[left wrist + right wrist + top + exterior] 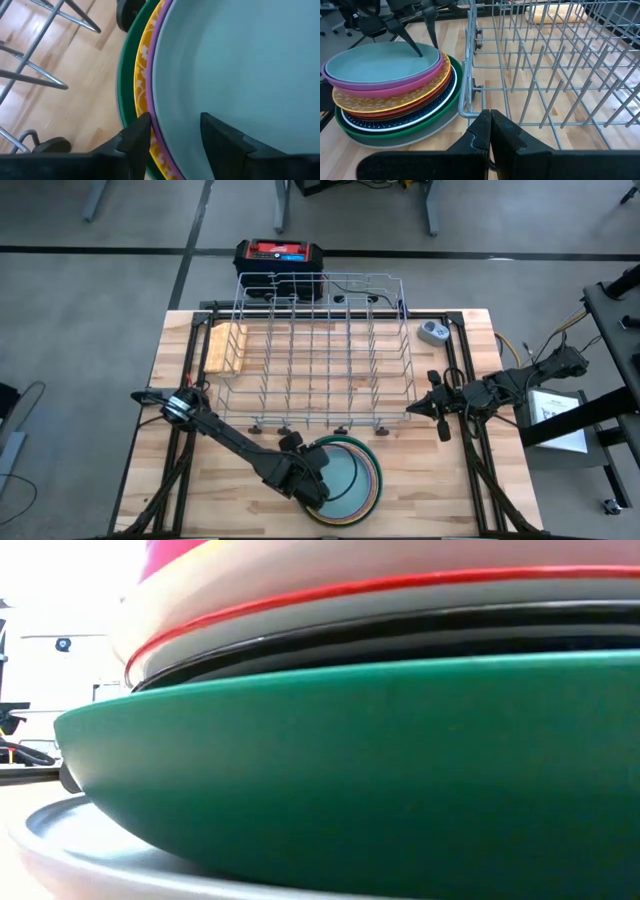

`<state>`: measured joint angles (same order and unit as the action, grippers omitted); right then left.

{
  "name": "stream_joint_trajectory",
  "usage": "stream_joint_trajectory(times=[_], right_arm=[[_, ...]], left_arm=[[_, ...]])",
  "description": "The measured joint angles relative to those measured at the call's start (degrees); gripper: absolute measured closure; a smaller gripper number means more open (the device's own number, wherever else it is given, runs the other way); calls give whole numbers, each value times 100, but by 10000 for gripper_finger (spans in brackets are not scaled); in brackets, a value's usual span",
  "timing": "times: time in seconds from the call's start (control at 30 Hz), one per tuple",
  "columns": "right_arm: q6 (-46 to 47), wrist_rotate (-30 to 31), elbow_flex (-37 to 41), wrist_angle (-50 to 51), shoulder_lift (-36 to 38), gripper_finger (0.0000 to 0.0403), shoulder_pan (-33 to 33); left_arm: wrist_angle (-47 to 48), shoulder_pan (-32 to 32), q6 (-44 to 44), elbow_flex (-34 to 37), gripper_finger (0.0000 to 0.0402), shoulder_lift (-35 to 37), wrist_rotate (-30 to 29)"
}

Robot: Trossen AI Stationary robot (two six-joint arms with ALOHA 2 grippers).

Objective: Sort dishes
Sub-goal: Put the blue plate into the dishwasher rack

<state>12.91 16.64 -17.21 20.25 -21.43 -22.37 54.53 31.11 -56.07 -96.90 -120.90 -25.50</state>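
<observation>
Dominating the table, silver wire dish rack (320,350), no plates in it yet. Just in front of it, near the table's front edge, the stack of dishes (395,95), pale blue plate (382,62) on top, purple plate (420,77) directly beneath, then patterned yellow plate (395,102), with a green plate (427,127) low in the pile. Down over the stack's left rim, left gripper (172,132), fingers apart and straddling the edge, one tip inside the pale blue plate, the other outside by the yellow band. Nothing pinched yet. Risk here: closing across two rims and lifting purple along with blue, or dragging the whole pile sideways. Off at the rack's right front corner, right gripper (490,131), fingers pressed together, holding nothing; likely snag on the wires with any forward drift.
</observation>
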Motion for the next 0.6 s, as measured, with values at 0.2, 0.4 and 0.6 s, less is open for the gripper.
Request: stream_joint_trajectory(times=[0.2, 0.4, 0.6], right_arm=[[-1, 0, 2, 0, 0, 403, 0], [-2, 0, 2, 0, 0, 403, 0], [-2, 0, 4, 0, 0, 403, 0]], left_arm=[[78, 0, 2, -26, 305, -13, 53], [66, -2, -7, -60, 376, -2, 24], [527, 24, 199, -619, 396, -19, -150]])
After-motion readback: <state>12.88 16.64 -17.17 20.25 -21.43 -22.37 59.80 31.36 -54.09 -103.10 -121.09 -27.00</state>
